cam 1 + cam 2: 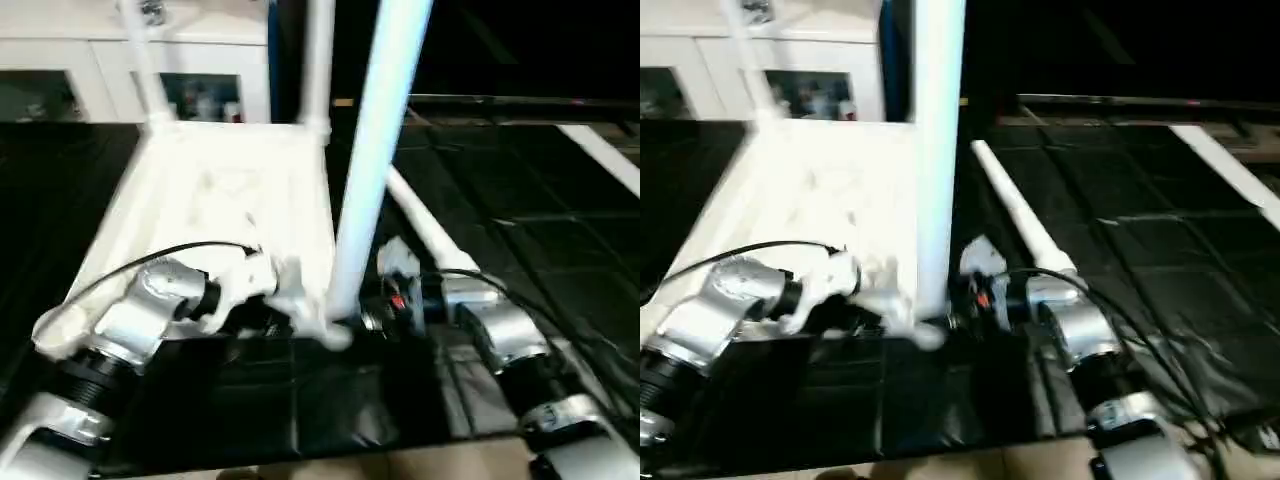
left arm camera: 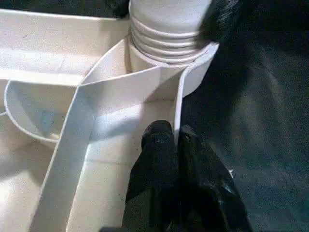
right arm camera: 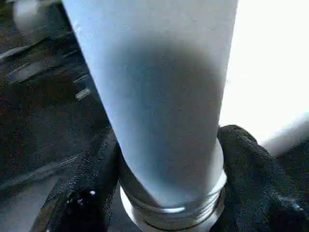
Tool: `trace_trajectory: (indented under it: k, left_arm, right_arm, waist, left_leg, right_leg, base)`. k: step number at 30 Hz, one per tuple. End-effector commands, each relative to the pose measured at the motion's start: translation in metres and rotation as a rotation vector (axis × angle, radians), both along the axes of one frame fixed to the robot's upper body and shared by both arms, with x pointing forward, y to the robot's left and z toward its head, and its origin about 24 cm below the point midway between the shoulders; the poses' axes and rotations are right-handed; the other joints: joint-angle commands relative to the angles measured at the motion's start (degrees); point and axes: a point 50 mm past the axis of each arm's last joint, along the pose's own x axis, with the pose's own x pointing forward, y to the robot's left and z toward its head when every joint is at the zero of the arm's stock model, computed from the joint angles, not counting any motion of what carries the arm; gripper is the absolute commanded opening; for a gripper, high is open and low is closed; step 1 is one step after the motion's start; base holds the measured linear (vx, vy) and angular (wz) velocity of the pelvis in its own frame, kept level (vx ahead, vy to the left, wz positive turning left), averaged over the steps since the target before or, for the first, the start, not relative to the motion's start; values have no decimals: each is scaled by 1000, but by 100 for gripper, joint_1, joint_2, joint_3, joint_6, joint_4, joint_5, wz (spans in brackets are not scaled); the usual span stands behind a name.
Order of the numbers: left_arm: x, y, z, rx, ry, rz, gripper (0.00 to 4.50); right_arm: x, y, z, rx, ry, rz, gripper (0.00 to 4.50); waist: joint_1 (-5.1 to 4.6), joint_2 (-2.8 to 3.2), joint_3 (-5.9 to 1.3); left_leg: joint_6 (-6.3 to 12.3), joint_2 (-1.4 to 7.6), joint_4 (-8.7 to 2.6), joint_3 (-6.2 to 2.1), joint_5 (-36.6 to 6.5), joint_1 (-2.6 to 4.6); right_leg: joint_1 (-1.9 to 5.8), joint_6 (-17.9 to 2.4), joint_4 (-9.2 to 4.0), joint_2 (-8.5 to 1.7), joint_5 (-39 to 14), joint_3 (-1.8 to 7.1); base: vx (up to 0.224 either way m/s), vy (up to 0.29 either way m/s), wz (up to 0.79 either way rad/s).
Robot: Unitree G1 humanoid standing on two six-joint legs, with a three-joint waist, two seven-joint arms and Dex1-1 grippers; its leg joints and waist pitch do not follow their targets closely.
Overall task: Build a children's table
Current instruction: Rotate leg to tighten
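Note:
The white table top (image 1: pixel 230 190) lies upside down on the black mat, ribs facing up. Two legs (image 1: pixel 318 60) (image 1: pixel 140 50) stand in its far corners. A third leg (image 1: pixel 375 150) stands upright in the near right corner socket (image 2: pixel 159 67), with its threads (image 2: pixel 166 29) showing above the socket. My right gripper (image 3: pixel 171 145) is shut on this leg just above the threads, one finger on each side. My left gripper (image 2: pixel 174 137) is shut on the table top's thin rim wall beside that corner. Another leg (image 1: pixel 1015 215) lies loose on the mat to the right.
A white glass-door cabinet (image 1: pixel 60 60) stands behind the table top. A white strip (image 1: pixel 600 155) lies on the mat at the far right. The mat's front edge meets a beige floor (image 1: pixel 400 465) near my arms.

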Motion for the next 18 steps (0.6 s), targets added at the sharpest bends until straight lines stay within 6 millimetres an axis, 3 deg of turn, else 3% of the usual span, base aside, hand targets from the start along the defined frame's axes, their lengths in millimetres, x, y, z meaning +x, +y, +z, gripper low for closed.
trace_trajectory:
  k: [1,4,6,10,12,14,17,18]
  left_arm:
    - [5,-23,16,-124,-57,86,0]
    - [8,-35,16,-139,-64,206,0]
    - [9,-47,18,-153,-74,275,0]
    - [9,-55,19,-160,-72,286,0]
    - [9,-59,21,-149,-85,284,0]
    - [10,-60,21,-145,-89,285,0]
    - [10,-57,22,-130,-94,294,0]
    - [10,-55,21,-119,-96,290,0]
  right_arm:
    - [-1,32,-4,47,58,-57,270]
    - [7,52,-3,48,70,-168,270]
    - [13,66,-1,25,65,-240,269]
    - [15,72,1,-1,53,-250,269]
    - [16,73,4,7,34,-241,325]
    - [16,73,5,18,36,-240,342]
    - [17,71,5,29,36,-243,360]
    - [17,68,4,31,30,-241,386]
  waist:
    - [-26,13,-394]
    - [-101,7,-399]
    - [-172,-18,-408]
    - [-183,-4,-435]
    - [-176,-27,-448]
    - [-179,-21,-444]
    - [-184,8,-430]
    - [-183,20,-427]
  left_leg:
    - [-125,126,-429,-62,-1323,-20]
    - [-95,107,-413,-64,-1238,-39]
    - [-48,108,-398,-52,-1130,-39]
    - [119,110,-376,-34,-825,-36]
    - [231,108,-367,-26,-649,-54]
    - [279,107,-365,-19,-586,-59]
    - [273,109,-370,-15,-680,-47]
    - [246,111,-374,-18,-762,-37]
  right_leg:
    - [310,-753,-492,-429,-2333,293]
    - [310,-675,-521,-428,-2461,279]
    - [294,-798,-496,-404,-2163,291]
    - [301,-1000,-427,-381,-1395,306]
    - [324,-1095,-385,-381,-1040,306]
    - [329,-1124,-378,-378,-914,308]
    - [323,-1149,-398,-380,-970,308]
    - [321,-1134,-406,-383,-1071,308]
  base:
    - [0,0,0]
    - [0,0,0]
    - [0,0,0]
    - [0,0,0]
    - [0,0,0]
    - [0,0,0]
    - [0,0,0]
    - [0,0,0]
